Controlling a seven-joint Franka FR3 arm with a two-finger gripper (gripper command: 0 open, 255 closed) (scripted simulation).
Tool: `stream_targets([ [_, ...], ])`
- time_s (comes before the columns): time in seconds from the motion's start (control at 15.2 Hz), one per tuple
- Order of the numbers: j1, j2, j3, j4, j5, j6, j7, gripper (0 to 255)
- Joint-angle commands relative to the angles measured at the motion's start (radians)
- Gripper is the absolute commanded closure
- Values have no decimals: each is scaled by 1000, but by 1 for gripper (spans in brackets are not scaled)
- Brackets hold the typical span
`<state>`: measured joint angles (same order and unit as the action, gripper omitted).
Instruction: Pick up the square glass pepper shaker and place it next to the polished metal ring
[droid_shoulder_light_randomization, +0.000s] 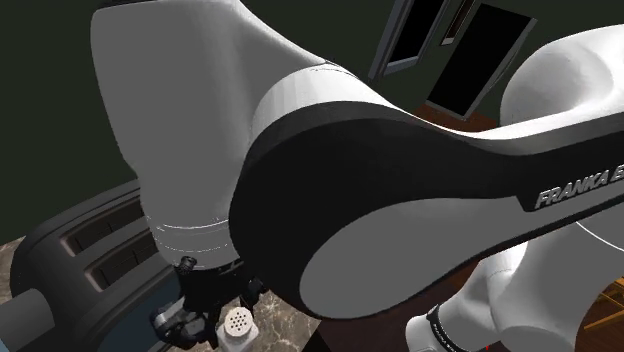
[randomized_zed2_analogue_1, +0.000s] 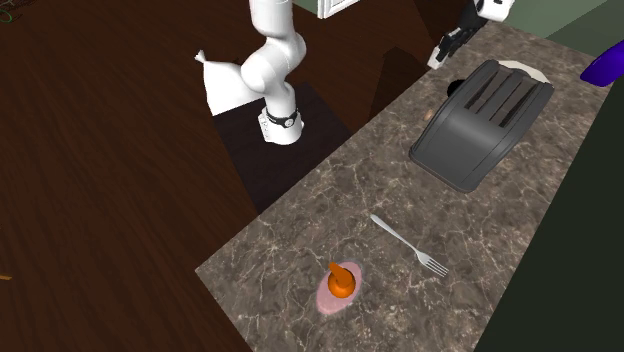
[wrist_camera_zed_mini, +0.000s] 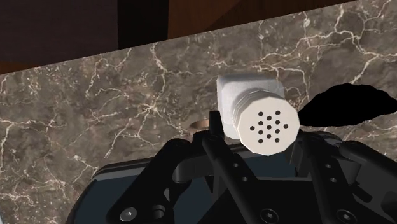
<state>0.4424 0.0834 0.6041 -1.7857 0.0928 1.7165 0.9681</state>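
Both black fingers (wrist_camera_zed_mini: 215, 124) were closed in on the pepper shaker (wrist_camera_zed_mini: 257, 111). The nearer one was pressed against the side of its square white body, and the other was largely hidden behind the cap. The shaker sat gripped between them, low on its body, with the cap clear above the fingertips.

The shaker's long axis ran upright, in line with the fingers. Its round, pale cap with a cluster of small holes pointed straight up toward the wrist camera. In the shoulder view the cap likewise faced upward, just beside the dark hand. Whether its base touched the table (wrist_camera_zed_mini: 95, 108) could not be told.

A copper-toned metal ring (wrist_camera_zed_mini: 198, 122) lay on the brown marbled table just beside the shaker, partly hidden by the nearer finger. The shaker was near the table's edge, beyond which a dark wooden floor (randomized_zed2_analogue_1: 100, 150) showed.

A dark two-slot toaster (droid_shoulder_light_randomization: 90, 260) stood close by the hand, to the shoulder view's left. The white arm (droid_shoulder_light_randomization: 400, 200) arched over it all. Well apart from these in the second exterior view, a fork (randomized_zed2_analogue_1: 408, 245) lay flat on the table. Near the fork, an orange object rested on a small pink dish (randomized_zed2_analogue_1: 328, 300).
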Motion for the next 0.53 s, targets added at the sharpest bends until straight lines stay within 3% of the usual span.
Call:
stream_targets([
  [0.0, 32, 70, 19, 70, -35, -6, 62, 255],
  [0.13, 83, 156, 38, 163, -80, -21, 135, 255],
  [0.46, 85, 162, 32, 104, -84, 43, 130, 255],
])
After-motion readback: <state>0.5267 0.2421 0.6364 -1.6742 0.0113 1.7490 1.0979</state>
